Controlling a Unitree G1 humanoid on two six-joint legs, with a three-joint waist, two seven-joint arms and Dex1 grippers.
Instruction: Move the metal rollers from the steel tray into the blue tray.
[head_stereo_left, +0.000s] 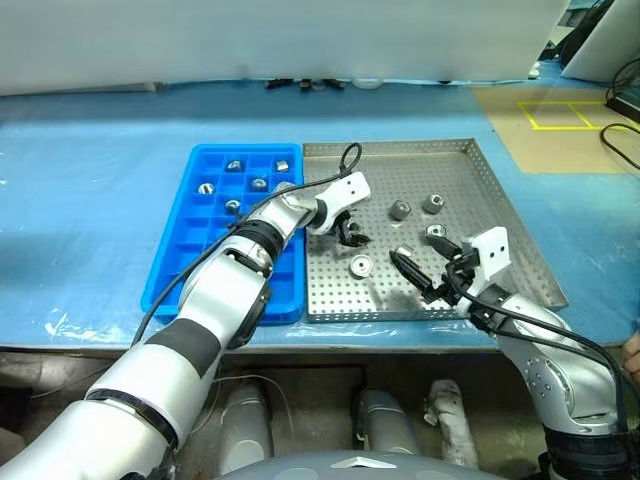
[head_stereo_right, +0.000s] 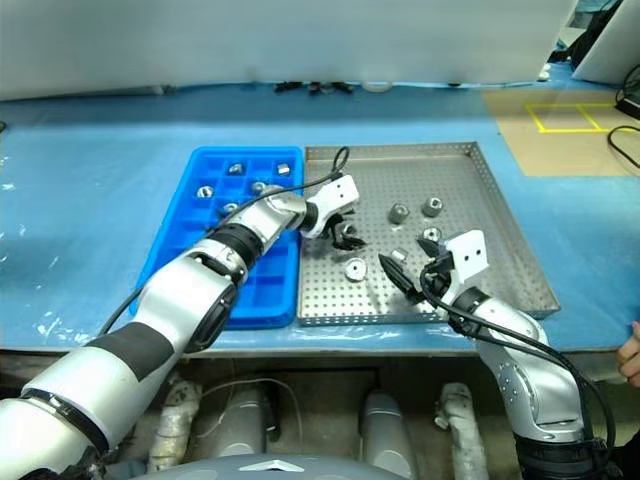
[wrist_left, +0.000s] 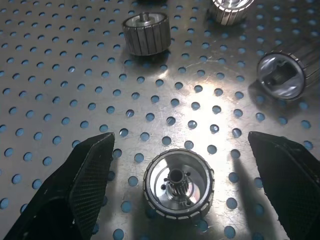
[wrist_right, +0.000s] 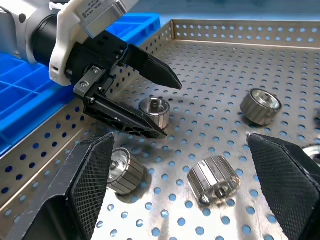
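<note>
Six rollers (head_stereo_left: 361, 266) in steel tray (head_stereo_left: 500, 200), perhaps six in blue tray (head_stereo_left: 190, 245).

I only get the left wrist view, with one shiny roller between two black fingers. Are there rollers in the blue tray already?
Observer: Yes, the blue tray holds at least five metal rollers, all in its far compartments.
Operator: How many are left in the steel one?
Observer: I count six on the steel tray.
Operator: Where's the other arm?
Observer: The right end effector hovers open over the steel tray's near right part.
</note>
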